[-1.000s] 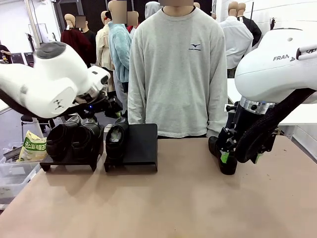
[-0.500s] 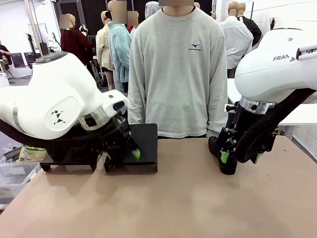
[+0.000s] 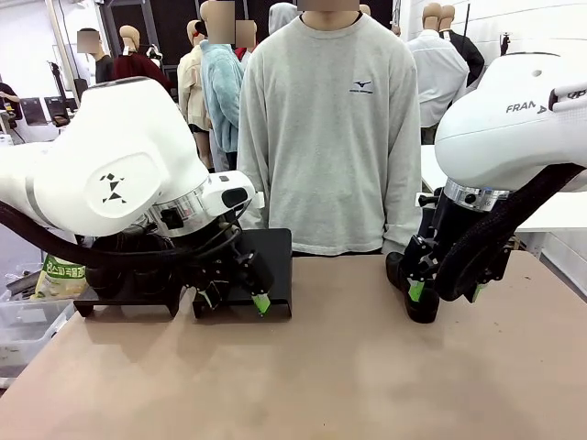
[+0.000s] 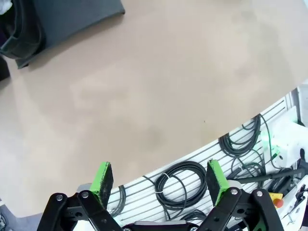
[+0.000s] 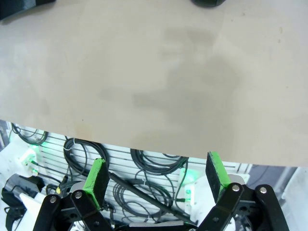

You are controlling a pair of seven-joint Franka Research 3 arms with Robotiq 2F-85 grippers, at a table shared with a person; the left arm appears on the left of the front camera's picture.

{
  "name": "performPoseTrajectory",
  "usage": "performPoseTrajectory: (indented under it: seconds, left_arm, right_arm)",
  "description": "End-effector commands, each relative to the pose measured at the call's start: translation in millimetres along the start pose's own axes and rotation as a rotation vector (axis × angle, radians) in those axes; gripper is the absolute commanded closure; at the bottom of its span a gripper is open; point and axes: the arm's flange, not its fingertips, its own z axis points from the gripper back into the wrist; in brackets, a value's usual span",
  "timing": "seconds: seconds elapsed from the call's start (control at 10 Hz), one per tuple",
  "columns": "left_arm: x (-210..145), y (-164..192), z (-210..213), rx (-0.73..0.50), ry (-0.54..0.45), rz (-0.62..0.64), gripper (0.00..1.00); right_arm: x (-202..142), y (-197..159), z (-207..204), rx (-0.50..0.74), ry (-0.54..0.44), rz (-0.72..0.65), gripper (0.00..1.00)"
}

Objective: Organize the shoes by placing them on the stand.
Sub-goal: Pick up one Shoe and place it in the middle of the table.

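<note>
The broad tan surface (image 3: 303,367) is stretching from the robot's side to the person in a pale grey sweatshirt (image 3: 328,128), who is standing at the far edge with arms hanging down. The bulky white left arm (image 3: 110,170) is reaching in across the left half and is hiding much of what is standing behind it. Two black sloped metal stands are sitting at the far left of the surface: the left-hand stand (image 3: 124,298) is mostly covered by the arm, and the right-hand stand (image 3: 266,266) is showing its bare right half. A black shiny shoe (image 4: 21,29) is resting on that stand's left part, seen in the left wrist view. Another black shoe (image 3: 417,298) is lying on the surface at the right, just behind the right tool (image 3: 445,291). A green and white bag (image 3: 60,273) is sitting off the surface's left edge.

The left tool (image 3: 234,301) is hanging just in front of the right-hand stand, tilted, its fingers spread wide and gripping nothing. The right tool is pointing down high over the surface, fingers likewise spread and empty.
</note>
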Motion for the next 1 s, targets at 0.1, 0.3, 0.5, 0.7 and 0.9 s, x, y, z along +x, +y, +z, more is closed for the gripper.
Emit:
performPoseTrajectory:
  seconds: [0.1,0.3,0.5,0.7,0.9]
  left_arm:
    - [0,0,0,0.0,0.0,0.0,0.0]
    - [0,0,0,0.0,0.0,0.0,0.0]
    - [0,0,0,0.0,0.0,0.0,0.0]
    - [0,0,0,0.0,0.0,0.0,0.0]
    - [0,0,0,0.0,0.0,0.0,0.0]
  right_arm:
    - [2,-1,2,-0.015,0.009,0.001,0.0]
    - [18,12,9,-0.04,-0.003,0.01,0.0]
    - [96,4,20,-0.026,0.072,0.011,0.0]
    - [167,-13,12,0.002,0.132,-0.003,0.0]
    - [221,-31,-12,0.042,0.208,0.026,0.0]
